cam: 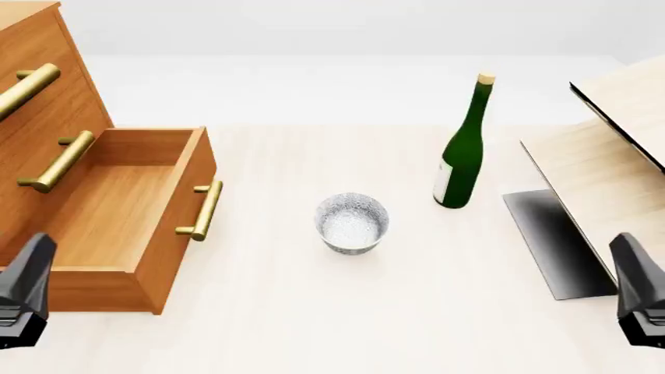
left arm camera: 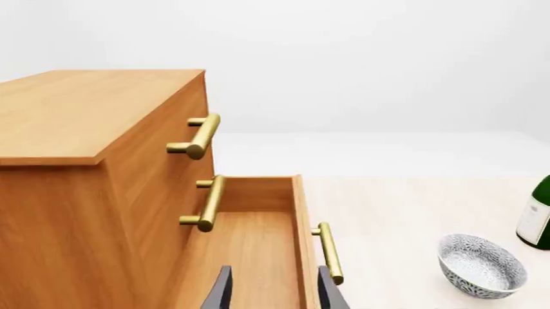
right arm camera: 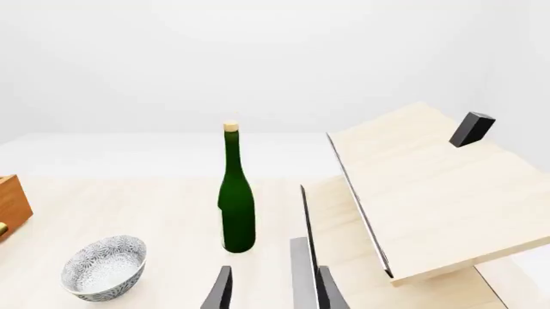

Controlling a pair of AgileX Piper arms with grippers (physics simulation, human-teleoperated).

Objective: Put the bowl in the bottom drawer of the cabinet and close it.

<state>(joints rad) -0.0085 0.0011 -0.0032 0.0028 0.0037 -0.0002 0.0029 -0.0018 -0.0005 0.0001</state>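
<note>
Right now your bowl (cam: 353, 222) sits upright on the tabletop (cam: 311, 312), between the pulled-out bottom drawer (cam: 114, 210) of the cabinet (cam: 42, 93) and the green bottle (cam: 462, 148), touching neither. Your left pincer (left arm camera: 273, 290) hangs above the drawer, fingers parted, holding nothing. Your right pincer (right arm camera: 273, 290) is likewise parted and holds nothing, near the pale slanted wooden structure (cam: 613, 164). The drawer's brass handle (cam: 202, 210) faces the bowl.

The green bottle (right arm camera: 237, 206) stands upright on the table (right arm camera: 163, 212); the bowl (right arm camera: 103, 268) sits near it, the pale slanted structure (right arm camera: 429, 193) beside it opposite.
</note>
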